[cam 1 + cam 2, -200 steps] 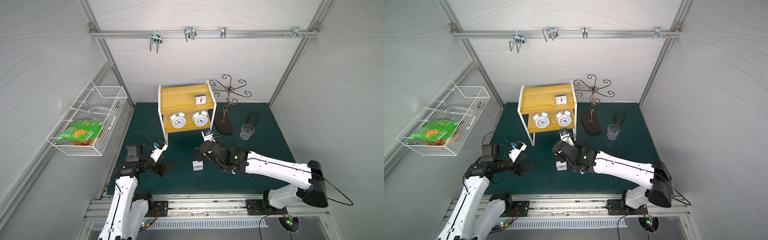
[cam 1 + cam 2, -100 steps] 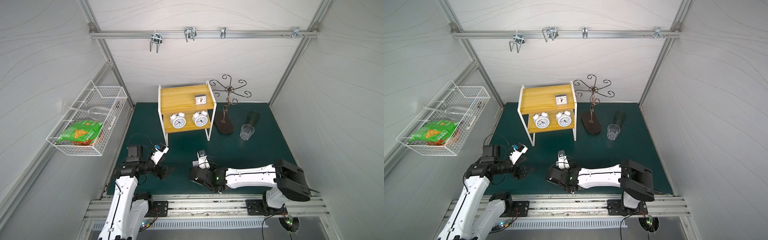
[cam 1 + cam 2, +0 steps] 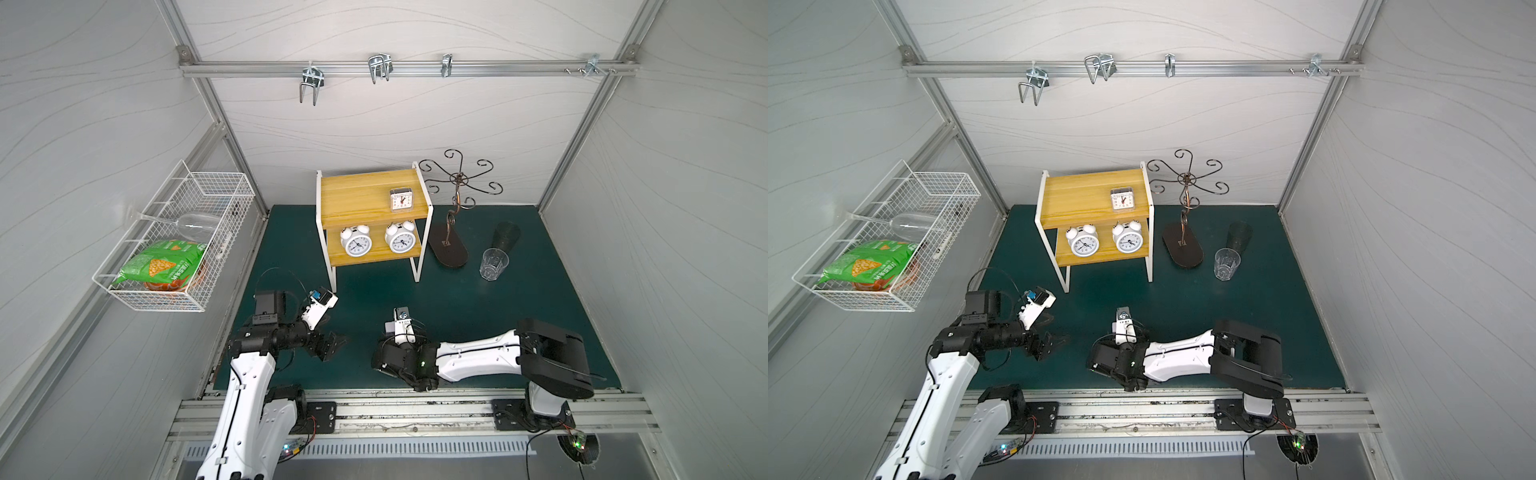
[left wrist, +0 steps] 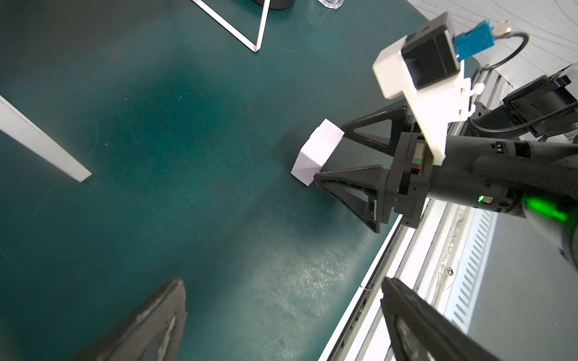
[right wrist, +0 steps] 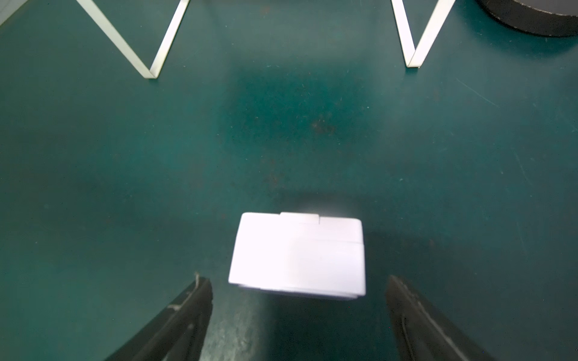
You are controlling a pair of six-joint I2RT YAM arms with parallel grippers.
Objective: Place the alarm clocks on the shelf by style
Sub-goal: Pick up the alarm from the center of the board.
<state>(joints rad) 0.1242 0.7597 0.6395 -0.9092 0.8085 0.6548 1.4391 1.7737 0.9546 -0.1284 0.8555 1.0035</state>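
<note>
Right arm [image 3: 478, 357] has pulled back; right tool [image 5: 297, 281] spread astride white square clock [image 5: 297, 253] on surface [image 5: 281, 125], ungripped; three clocks [image 3: 401, 198] already on shelf [image 3: 357, 195].

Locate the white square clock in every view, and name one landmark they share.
In a top view: white square clock lower centre, mostly hidden beneath the right wrist camera.
In a top view: clock likewise.
Left wrist: clock right of centre.
Right wrist: clock lower centre.
Landmark: the shelf, by its white legs.
</note>
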